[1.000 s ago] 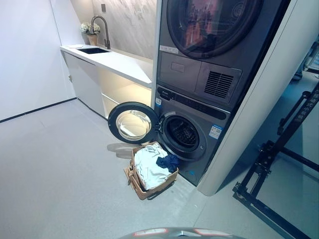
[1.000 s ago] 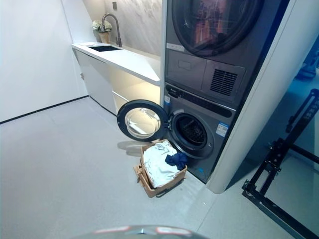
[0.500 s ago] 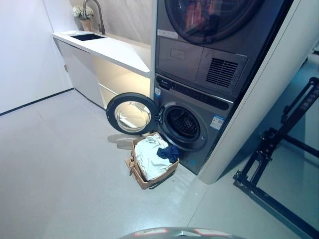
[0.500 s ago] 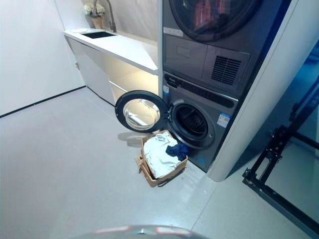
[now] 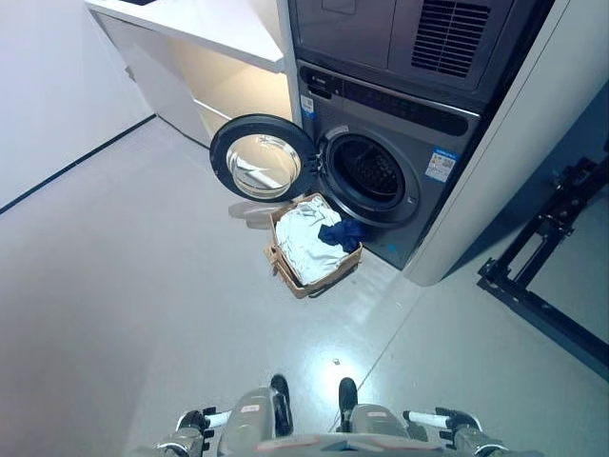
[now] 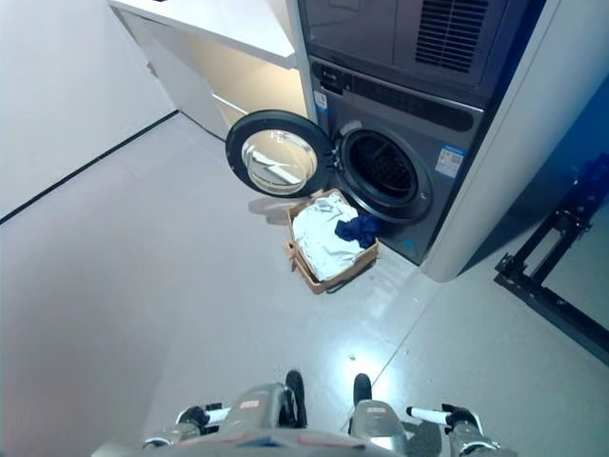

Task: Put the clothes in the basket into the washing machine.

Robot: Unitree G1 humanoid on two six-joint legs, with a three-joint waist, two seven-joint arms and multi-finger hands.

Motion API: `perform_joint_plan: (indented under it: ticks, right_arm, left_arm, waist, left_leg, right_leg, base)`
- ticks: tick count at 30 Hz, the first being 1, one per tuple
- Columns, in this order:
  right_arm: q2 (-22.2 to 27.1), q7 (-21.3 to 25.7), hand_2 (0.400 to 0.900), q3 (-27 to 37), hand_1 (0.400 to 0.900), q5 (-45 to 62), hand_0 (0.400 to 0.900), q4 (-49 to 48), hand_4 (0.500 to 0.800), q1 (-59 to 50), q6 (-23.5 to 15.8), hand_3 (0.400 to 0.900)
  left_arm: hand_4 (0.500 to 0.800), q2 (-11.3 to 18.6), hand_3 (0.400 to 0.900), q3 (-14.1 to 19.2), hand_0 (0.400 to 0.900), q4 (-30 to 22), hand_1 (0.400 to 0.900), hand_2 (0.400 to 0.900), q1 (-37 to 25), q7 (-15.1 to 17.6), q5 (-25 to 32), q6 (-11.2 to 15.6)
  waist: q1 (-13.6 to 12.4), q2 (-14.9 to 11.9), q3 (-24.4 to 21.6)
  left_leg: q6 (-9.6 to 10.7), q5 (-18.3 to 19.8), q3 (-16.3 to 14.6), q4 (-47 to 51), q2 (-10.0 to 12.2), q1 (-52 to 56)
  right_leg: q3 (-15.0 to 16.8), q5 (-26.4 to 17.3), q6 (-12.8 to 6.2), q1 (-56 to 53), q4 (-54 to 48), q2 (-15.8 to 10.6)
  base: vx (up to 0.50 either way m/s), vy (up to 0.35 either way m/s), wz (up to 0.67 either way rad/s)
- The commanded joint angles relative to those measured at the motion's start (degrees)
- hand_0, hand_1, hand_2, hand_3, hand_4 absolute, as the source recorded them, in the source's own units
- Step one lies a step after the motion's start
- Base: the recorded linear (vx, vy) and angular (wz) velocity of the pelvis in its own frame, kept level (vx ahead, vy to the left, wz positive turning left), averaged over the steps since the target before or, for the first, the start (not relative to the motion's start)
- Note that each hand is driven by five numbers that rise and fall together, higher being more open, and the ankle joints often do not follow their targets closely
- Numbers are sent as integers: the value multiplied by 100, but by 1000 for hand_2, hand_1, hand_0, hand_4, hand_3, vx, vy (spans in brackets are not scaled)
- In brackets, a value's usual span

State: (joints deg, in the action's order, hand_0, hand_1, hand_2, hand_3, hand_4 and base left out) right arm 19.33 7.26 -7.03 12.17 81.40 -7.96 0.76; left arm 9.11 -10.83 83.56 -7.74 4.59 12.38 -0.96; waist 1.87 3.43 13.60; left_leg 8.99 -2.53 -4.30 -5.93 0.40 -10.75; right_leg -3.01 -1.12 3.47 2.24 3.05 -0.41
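Observation:
A brown basket (image 5: 286, 274) stands on the grey floor just in front of the washing machine (image 5: 409, 133). It holds white clothes (image 5: 303, 240) and a dark blue garment (image 5: 343, 231) at the end nearest the machine. The machine's round door (image 5: 262, 157) is swung open to the left, so the dark drum opening (image 5: 371, 171) shows. My left hand (image 5: 190, 421) and right hand (image 5: 455, 419) hang low at the bottom edge, far from the basket. Both are empty.
A dryer (image 5: 400, 29) is stacked on the washing machine. A white counter with cabinets (image 5: 219, 24) runs along the wall to the left. A white side panel (image 5: 519, 143) flanks the machines. A black metal frame (image 5: 547, 248) stands on the floor at the right.
The camera has tilted down and shifted, so the basket and machine sit higher in the picture and my hands show at the bottom. Basket, clothes and door have not moved.

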Motion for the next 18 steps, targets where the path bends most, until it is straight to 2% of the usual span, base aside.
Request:
perform_joint_plan:
  ticks: [1, 2, 5, 6, 7, 9, 10, 14, 16, 18]
  right_arm:
    - [180, 180, 900, -135, 900, -104, 900, -385, 800, 254, -63, 900]
    - [234, 216, 900, -172, 900, -105, 900, -434, 800, 174, -96, 900]
    - [223, 205, 900, -204, 900, -109, 900, -459, 800, 113, -114, 900]
    - [130, 177, 900, -219, 900, -138, 900, -459, 800, 122, -112, 900]
    - [131, 177, 900, -220, 900, -138, 900, -459, 800, 122, -112, 900]
    - [27, 164, 900, -245, 900, -112, 900, -491, 800, 63, -123, 900]
    - [25, 164, 900, -245, 900, -112, 900, -491, 800, 64, -123, 900]
    - [-60, 76, 900, -383, 900, -40, 900, -838, 800, -34, -217, 900]
    - [-72, 96, 900, -350, 900, 94, 900, -966, 800, -91, -275, 900]
    - [-94, 143, 900, -330, 900, 197, 900, -1039, 800, -163, -314, 900]
  left_arm:
    - [800, 223, 900, -42, 900, -634, 900, 900, 379, 109, 118, 137]
    - [800, 227, 900, -47, 900, -638, 900, 900, 394, 149, 158, 158]
    - [800, 246, 900, -13, 900, -634, 900, 900, 460, 170, 170, 179]
    - [800, 273, 900, 19, 900, -569, 900, 900, 521, 157, 142, 151]
    - [800, 272, 900, 19, 900, -569, 900, 900, 522, 157, 142, 151]
    - [800, 359, 900, 4, 900, -571, 900, 900, 510, 172, 129, 154]
    - [800, 361, 900, 3, 900, -571, 900, 900, 511, 172, 129, 154]
    - [800, 515, 900, -29, 900, -686, 900, 900, 365, 140, 62, 149]
    - [800, 587, 900, -20, 900, -745, 900, 900, 216, 155, 94, 144]
    - [800, 613, 900, -20, 900, -786, 900, 900, 99, 193, 154, 154]
  waist:
    - [-33, 96, 165]
    - [-56, 164, 171]
    - [-118, 173, 109]
    - [-174, 68, 14]
    - [-172, 77, 1]
    - [-283, -190, -225]
    - [-289, -193, -239]
    - [-376, -477, -297]
    - [-360, -560, -201]
    - [-326, -577, -67]
  left_leg:
    - [-586, -491, -26, -74, -157, -701]
    - [-488, -706, 98, 595, -82, -822]
    - [-448, -872, 99, 699, -35, -927]
    - [-539, -886, -22, 465, -59, -1036]
    - [-538, -891, -15, 464, -52, -1054]
    - [-765, -589, -99, -219, -251, -1525]
    - [-767, -577, -106, -238, -248, -1545]
    - [-1098, 52, -240, -636, -423, -1568]
    - [-1210, 274, -230, -679, -541, -1449]
    - [-1326, 410, -191, -621, -645, -1222]
  right_leg:
    - [61, 1019, -301, -555, 200, 169]
    - [120, 1079, -353, -618, 167, 204]
    - [307, 1168, -437, -794, 65, 153]
    - [475, 1204, -527, -948, -80, 5]
    - [472, 1201, -525, -928, -75, 15]
    - [513, 1201, -676, -861, -85, -272]
    - [519, 1205, -677, -846, -81, -274]
    - [430, 1051, -859, -549, 726, -506]
    - [303, 674, -923, -259, 1426, -556]
    - [107, 148, -869, 142, 2214, -697]
  base:
    - [354, 131, -20]
    - [246, 87, -15]
    - [505, 215, -49]
    - [587, 273, -63]
    - [594, 290, -54]
    - [582, 307, -33]
    - [592, 331, -27]
    - [435, 289, -10]
    - [316, 259, 8]
    - [238, 265, 6]
